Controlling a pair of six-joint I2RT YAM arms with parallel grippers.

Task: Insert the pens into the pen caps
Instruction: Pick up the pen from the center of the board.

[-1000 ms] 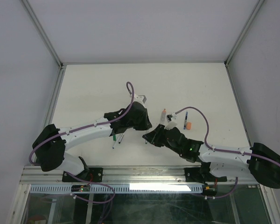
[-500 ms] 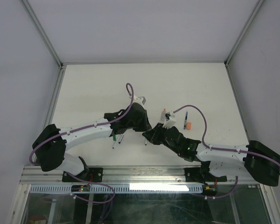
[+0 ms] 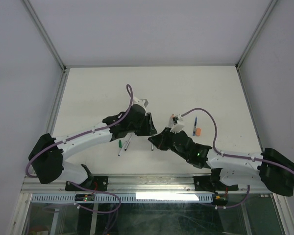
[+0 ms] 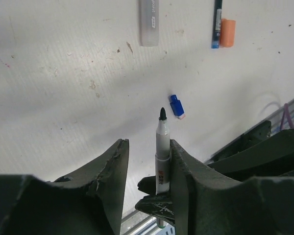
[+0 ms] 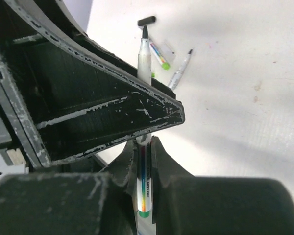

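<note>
A: Who has the pen?
B: The right pincer (image 5: 144, 149). Its jaws are pinched tight on the lower barrel of the black-tipped pen (image 5: 145, 54), near its green end. The pen's long axis runs crosswise to the fingers.
A: And the left pincer (image 4: 148, 147)?
B: Jaws apart, a good deal wider than the barrel. The pen stands in that gap, against the inner face of one finger, but nothing clamps it there. That pincer carries nothing.
A: Where is the cap it wants?
B: The black cap (image 5: 146, 20) lies flat on the tabletop (image 5: 245, 98). In the right wrist view it sits just beyond the pen's tip, nearly on the line of the barrel. The pen seems to be held up off the tabletop, so that lining-up may be only a trick of the angle.
A: Any other caps?
B: A blue cap (image 4: 177, 106) lies just past the tip in the left wrist view. An orange cap (image 4: 227, 33) is farther off, beside a blue pen (image 4: 218, 22). Wrong colours for this tip, I'd say.
A: So what does the next move turn on?
B: The cap's mouth has to meet the tip along the barrel's axis. The left pincer is the free one, so I'd expect it to fetch the black cap while the right holds the pen steady
</note>
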